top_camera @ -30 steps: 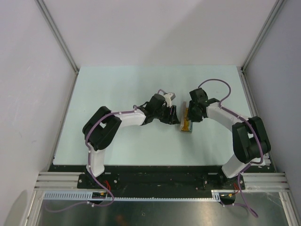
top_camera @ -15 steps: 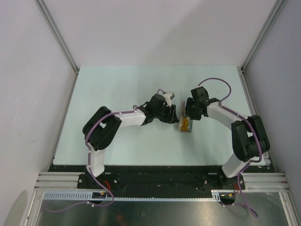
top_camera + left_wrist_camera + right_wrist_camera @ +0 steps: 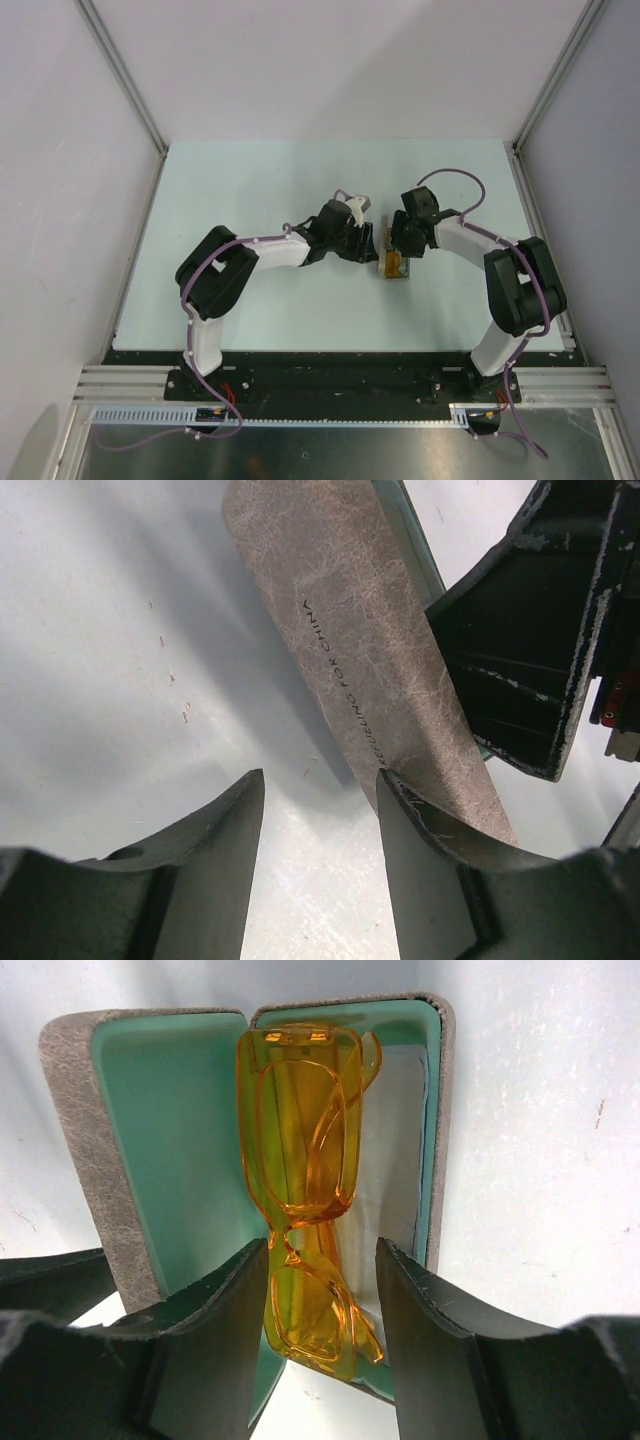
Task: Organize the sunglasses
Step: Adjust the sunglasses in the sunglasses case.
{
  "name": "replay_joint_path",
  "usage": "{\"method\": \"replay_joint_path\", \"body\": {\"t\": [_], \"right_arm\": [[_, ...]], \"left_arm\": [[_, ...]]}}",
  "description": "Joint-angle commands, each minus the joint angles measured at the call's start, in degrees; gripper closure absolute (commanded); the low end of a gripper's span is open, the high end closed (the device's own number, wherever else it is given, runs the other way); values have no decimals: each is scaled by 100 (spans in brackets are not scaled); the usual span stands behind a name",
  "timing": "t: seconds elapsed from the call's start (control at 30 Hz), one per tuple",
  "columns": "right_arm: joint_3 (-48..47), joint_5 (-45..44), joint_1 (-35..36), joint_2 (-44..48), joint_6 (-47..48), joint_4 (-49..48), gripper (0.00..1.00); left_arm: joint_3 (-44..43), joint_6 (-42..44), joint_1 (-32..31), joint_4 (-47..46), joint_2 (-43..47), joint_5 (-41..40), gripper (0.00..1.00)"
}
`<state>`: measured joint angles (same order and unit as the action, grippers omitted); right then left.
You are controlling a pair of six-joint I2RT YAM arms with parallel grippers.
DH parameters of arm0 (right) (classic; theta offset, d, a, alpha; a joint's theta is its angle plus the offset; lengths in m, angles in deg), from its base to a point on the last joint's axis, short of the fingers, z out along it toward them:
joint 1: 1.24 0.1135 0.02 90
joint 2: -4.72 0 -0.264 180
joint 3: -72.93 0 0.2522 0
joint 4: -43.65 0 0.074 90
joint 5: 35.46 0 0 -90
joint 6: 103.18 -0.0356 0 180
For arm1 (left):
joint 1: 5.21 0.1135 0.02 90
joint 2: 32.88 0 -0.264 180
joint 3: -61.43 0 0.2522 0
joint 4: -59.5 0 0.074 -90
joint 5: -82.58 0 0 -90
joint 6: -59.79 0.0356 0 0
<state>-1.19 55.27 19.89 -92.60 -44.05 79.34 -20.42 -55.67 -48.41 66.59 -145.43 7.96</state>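
Observation:
The sunglasses [image 3: 300,1140], folded, with orange-yellow lenses, lie inside the open grey-brown case [image 3: 70,1110] with teal lining, on a pale cloth [image 3: 400,1160]. My right gripper [image 3: 320,1250] is open, its fingers either side of the near end of the sunglasses and not closed on them. In the top view the case and sunglasses [image 3: 396,264] sit mid-table under the right gripper [image 3: 402,244]. My left gripper [image 3: 320,780] is open and empty, just left of the case [image 3: 370,650]; its right finger [image 3: 410,820] rests against the raised lid's outer side.
The right arm's black gripper body [image 3: 530,630] shows close behind the lid in the left wrist view. Both arms meet at the case [image 3: 396,270]. Pale green table [image 3: 250,180] bounded by metal rails and grey walls.
My right gripper has moved a little left and come in over the case, covering more of it. The left arm has stayed put.

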Motion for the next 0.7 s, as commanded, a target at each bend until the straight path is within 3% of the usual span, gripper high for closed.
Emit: {"method": "replay_joint_path", "body": {"t": [0.0, 0.23, 0.67], "right_arm": [[-11, -91, 50, -68, -50, -163, 49], [-11, -425, 32, 55, -86, -31, 60], [-11, -451, -29, 125, 406, 56, 66]], "left_arm": [[-72, 40, 5, -114, 155, 36, 46], [-90, 40, -4, -114, 163, 53, 46], [-72, 58, -4, -97, 172, 88, 45]]}}
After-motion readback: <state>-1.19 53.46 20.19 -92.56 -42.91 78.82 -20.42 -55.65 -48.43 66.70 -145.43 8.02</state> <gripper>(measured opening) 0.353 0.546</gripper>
